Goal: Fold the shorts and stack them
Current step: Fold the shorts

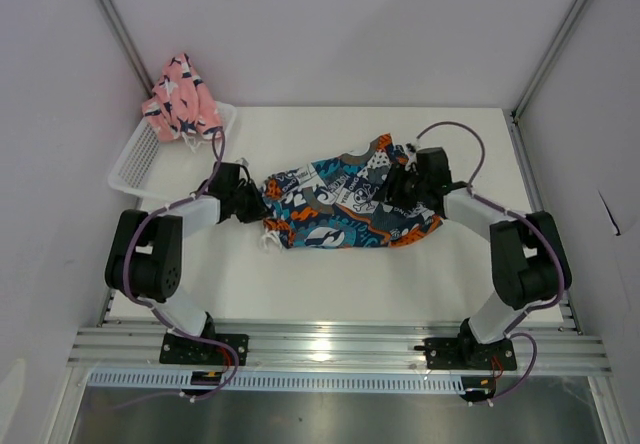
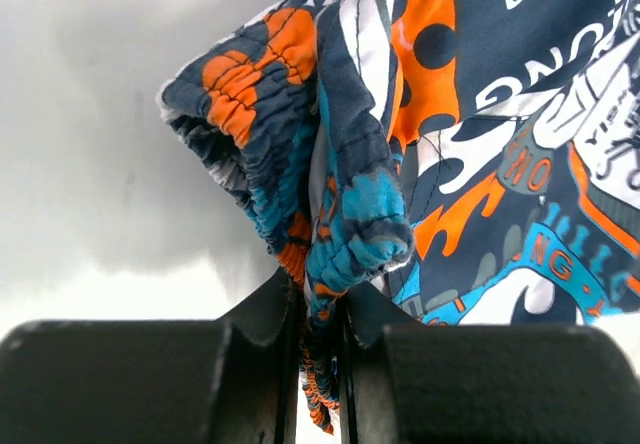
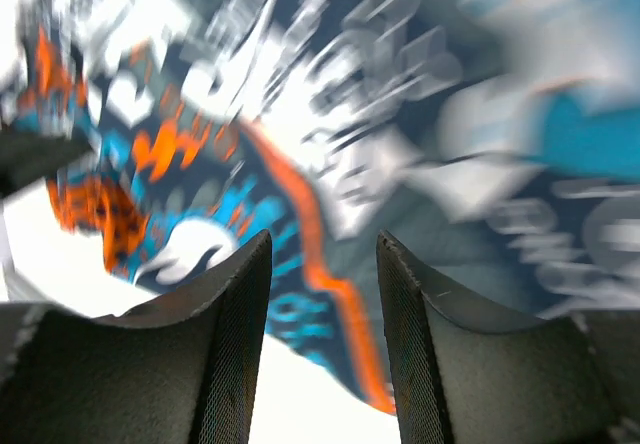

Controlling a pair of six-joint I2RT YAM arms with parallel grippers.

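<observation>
We're on the first pair here, the printed shorts. They lie spread out across the middle of the table, mostly flat with some wrinkles. Our left gripper is clamped on the elastic waistband at their left end, with fabric pinched right between the jaws. The right gripper sits over the right end of the same pair. Its wrist view is blurry, but the jaws stand apart with nothing between them, so no grip there. The pink shorts are heaped on the far rim of the white basket at the table's far left corner, and neither arm is touching them. We reckon this is the spreading-out step before the first fold. Next, the right side needs a proper pinch on a hem or corner, then both arms pull apart to flatten the cloth.
</observation>
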